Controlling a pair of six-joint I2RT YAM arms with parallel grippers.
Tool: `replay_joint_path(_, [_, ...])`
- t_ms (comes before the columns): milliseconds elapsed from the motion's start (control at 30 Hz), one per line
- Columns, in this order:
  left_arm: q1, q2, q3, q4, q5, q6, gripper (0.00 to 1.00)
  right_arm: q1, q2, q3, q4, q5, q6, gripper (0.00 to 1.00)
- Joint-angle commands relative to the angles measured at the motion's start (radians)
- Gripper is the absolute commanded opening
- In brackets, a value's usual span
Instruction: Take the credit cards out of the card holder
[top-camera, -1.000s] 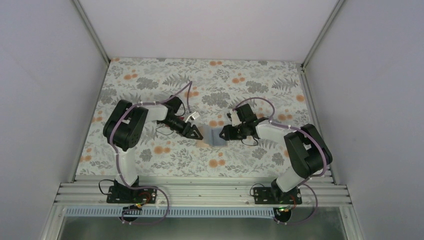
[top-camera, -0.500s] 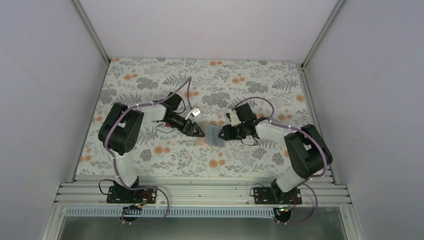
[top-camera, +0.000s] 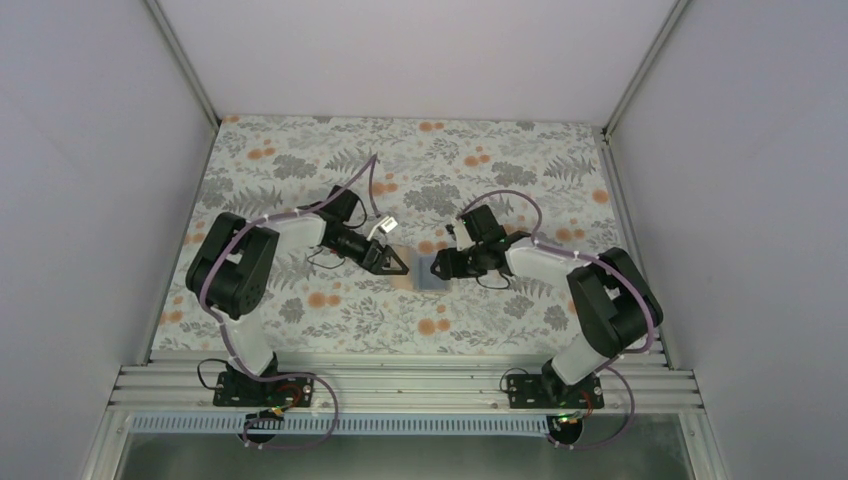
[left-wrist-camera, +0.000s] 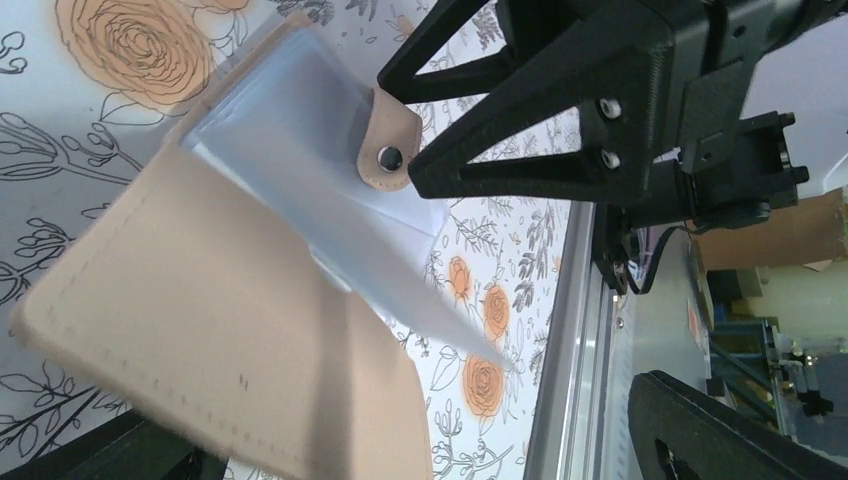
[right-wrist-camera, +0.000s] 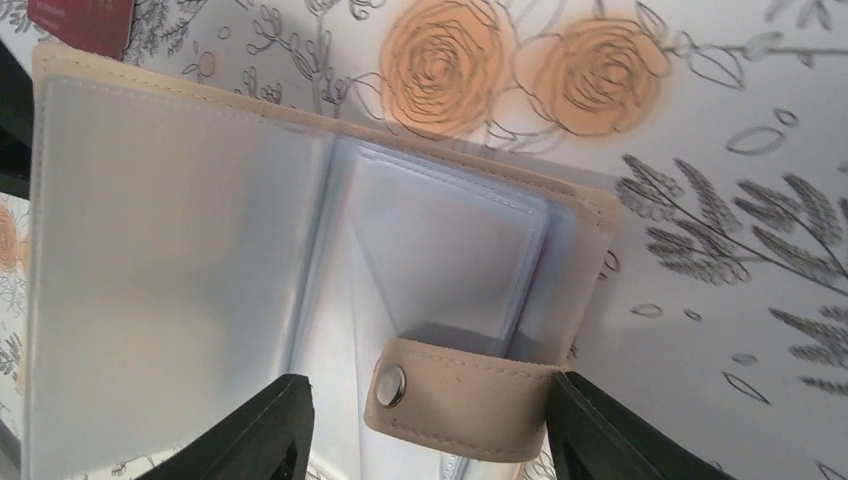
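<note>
the small folding card holder (top-camera: 424, 272), tan outside with pale blue-grey sleeves inside, sits open on the floral-printed worktop (top-camera: 300, 160) between the two arms. the right pincer (right-wrist-camera: 425, 400) stands part open astride its tan snap strap (right-wrist-camera: 470, 395), one finger touching the strap's end. the left pincer (top-camera: 396, 267) is spread wide beside the tan panel. a red credit card (right-wrist-camera: 80, 22) shows just past the holder's corner.

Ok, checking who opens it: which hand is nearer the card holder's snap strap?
Right. The right hand straddles the snap strap; the left hand is at the card holder's opposite, tan panel.
</note>
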Motion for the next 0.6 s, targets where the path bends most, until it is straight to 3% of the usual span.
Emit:
replay_joint_path(0, [0.002,0.033,-0.011,0.061,-0.006,-0.035,0.97,0.045,0.041,0.043,-0.002,0.054,0.005,0.59])
replay_joint_path(233, [0.001,0.058,-0.019,0.086,-0.026,-0.063,0.95,0.078,0.014,0.075,0.011,0.081,0.031,0.51])
replay_joint_path(300, [-0.001,0.056,-0.017,0.086,-0.023,-0.063,0.90,0.090,0.019,0.087,0.018,0.065,0.025,0.49])
replay_joint_path(400, [0.000,0.066,-0.025,0.092,-0.023,-0.068,0.64,0.095,0.026,0.102,0.019,0.046,0.019,0.47])
replay_joint_path(567, [-0.001,0.073,-0.030,0.093,-0.037,-0.067,0.04,0.093,-0.037,0.123,-0.033,0.119,0.012,0.48])
